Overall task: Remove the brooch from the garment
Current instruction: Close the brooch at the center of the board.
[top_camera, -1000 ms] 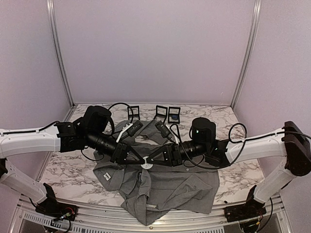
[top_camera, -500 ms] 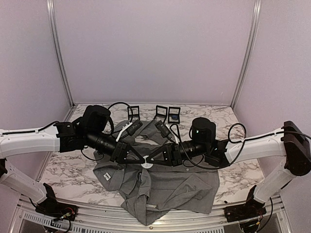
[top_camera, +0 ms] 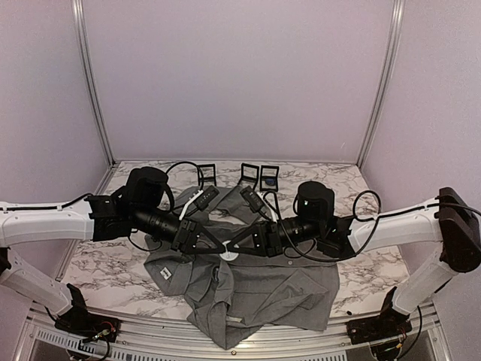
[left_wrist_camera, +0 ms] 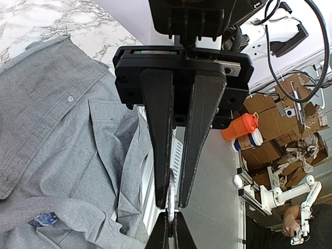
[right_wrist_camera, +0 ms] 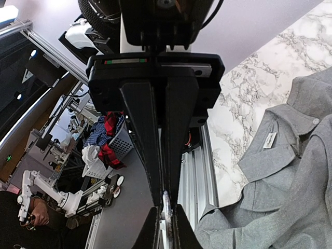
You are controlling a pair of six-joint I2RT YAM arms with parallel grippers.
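Left tool (left_wrist_camera: 169,199) and right tool (right_wrist_camera: 165,203) sit tip-to-tip over the garment (top_camera: 285,289). Both pinch the brooch (top_camera: 226,256) edge-on, probably to part its clasp.

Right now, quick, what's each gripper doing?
Left gripper: closed on the brooch.
Right gripper: closed on the brooch too.

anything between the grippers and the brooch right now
Nothing visible stands between. The left gripper and right gripper meet tip to tip on the brooch, just above the shirt, each apparently pinching its thin edge.
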